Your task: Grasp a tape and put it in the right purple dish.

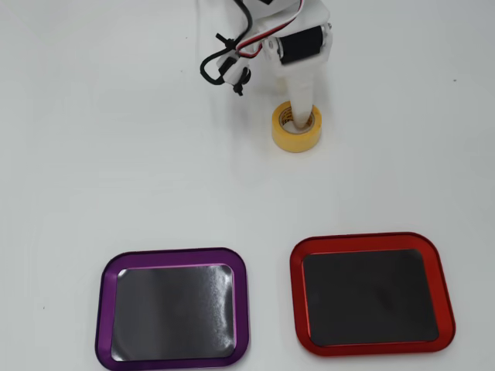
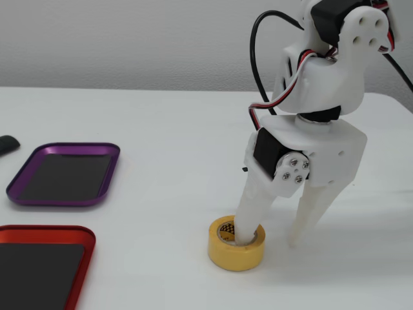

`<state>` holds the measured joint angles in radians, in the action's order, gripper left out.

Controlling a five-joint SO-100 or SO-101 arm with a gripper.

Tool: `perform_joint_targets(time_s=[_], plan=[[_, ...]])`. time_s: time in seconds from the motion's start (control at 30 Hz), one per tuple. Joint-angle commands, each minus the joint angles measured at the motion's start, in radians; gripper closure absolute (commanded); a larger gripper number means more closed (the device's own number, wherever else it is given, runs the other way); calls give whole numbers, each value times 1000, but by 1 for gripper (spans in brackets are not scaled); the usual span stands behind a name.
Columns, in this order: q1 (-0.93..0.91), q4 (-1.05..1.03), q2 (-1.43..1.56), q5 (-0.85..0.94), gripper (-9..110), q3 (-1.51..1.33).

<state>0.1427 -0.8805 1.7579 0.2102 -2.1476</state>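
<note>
The yellow tape roll (image 1: 296, 140) lies flat on the white table at the upper middle of the overhead view; in the fixed view it (image 2: 235, 253) sits at the bottom middle. My white gripper (image 2: 270, 241) reaches straight down onto it. One finger stands inside the roll's core and the other touches down outside it, apart from the roll, so the jaws are open astride its wall. In the overhead view the gripper (image 1: 300, 108) comes from the top edge. The purple dish (image 1: 172, 254) lies at the bottom left, empty; in the fixed view it (image 2: 55, 202) is at the left.
A red-rimmed tray (image 1: 371, 239) of the same shape lies beside the purple dish, at the bottom right of the overhead view and the bottom left of the fixed view (image 2: 45, 230). A small dark object (image 2: 6, 144) sits at the fixed view's left edge.
</note>
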Motion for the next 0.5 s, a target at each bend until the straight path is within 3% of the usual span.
perform_joint_targets(time_s=[0.0, 0.1, 0.23, 0.47], plan=[[-2, 8, 3, 0, 82, -5], [-2, 8, 3, 5, 87, -5], [-2, 8, 5, 0, 103, 6], [12, -115, 127, -5, 102, 72]])
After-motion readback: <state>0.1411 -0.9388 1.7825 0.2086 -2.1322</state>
